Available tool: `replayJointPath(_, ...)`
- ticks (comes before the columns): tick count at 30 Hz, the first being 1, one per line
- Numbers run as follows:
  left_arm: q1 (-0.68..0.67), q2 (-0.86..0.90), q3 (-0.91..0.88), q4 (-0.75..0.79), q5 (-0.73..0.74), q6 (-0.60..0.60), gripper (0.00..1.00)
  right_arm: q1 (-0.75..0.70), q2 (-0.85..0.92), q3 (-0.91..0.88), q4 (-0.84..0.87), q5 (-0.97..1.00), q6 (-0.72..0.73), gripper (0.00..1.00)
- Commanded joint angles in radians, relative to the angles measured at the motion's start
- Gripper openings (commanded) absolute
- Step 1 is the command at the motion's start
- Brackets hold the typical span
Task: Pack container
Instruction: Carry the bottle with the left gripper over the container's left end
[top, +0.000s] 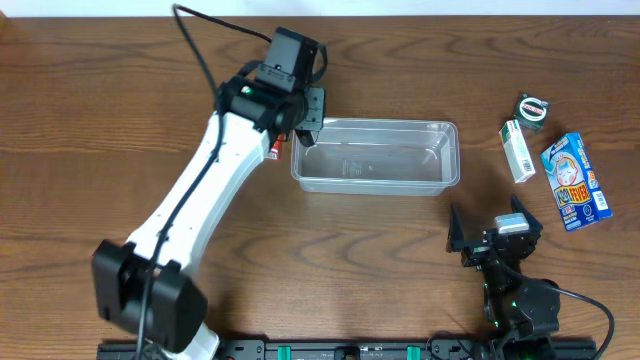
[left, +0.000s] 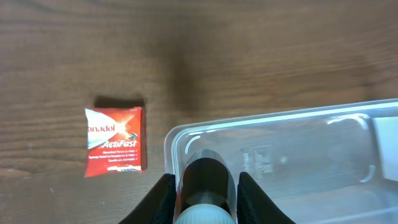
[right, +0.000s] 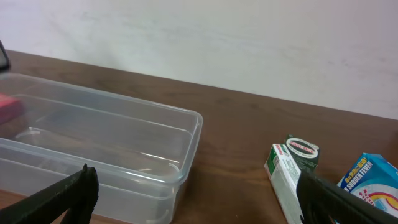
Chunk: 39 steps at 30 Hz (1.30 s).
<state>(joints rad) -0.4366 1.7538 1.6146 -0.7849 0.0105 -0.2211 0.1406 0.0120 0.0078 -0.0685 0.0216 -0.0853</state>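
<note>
The clear plastic container (top: 437, 128) lies in the middle of the table; it also shows in the left wrist view (left: 311, 118) and the right wrist view (right: 186, 118). My left gripper (top: 307, 125) hangs over the container's left end, shut on a dark bottle with a white cap (left: 205, 186). A red Panadol sachet (left: 115, 141) lies on the table left of the container. My right gripper (top: 493, 228) is open and empty, in front of the container's right end.
Right of the container lie a white and green box (top: 517, 151), a small dark round-labelled box (top: 532, 107) and a blue box (top: 576, 182). The first two also show in the right wrist view (right: 283, 180).
</note>
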Motion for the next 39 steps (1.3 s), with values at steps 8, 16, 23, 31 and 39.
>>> replayJointPath(8, -0.002, 0.055, 0.026, 0.002, -0.084, -0.112, 0.21, -0.009, -0.005, -0.002, -0.004, -0.003, -0.013, 0.99)
replayJointPath(16, -0.002, 0.087, 0.024, 0.003, -0.101, -0.134, 0.21, -0.009, -0.005, -0.002, -0.003, -0.003, -0.013, 0.99)
replayJointPath(23, -0.002, 0.123, 0.024, 0.002, -0.101, -0.133, 0.21, -0.009, -0.005, -0.002, -0.003, -0.003, -0.013, 0.99)
replayJointPath(31, -0.002, 0.157, 0.024, 0.006, -0.102, -0.133, 0.21, -0.009, -0.005, -0.002, -0.003, -0.003, -0.013, 0.99)
replayJointPath(39, -0.002, 0.207, 0.024, 0.002, -0.102, -0.132, 0.22, -0.009, -0.005, -0.002, -0.003, -0.003, -0.013, 0.99)
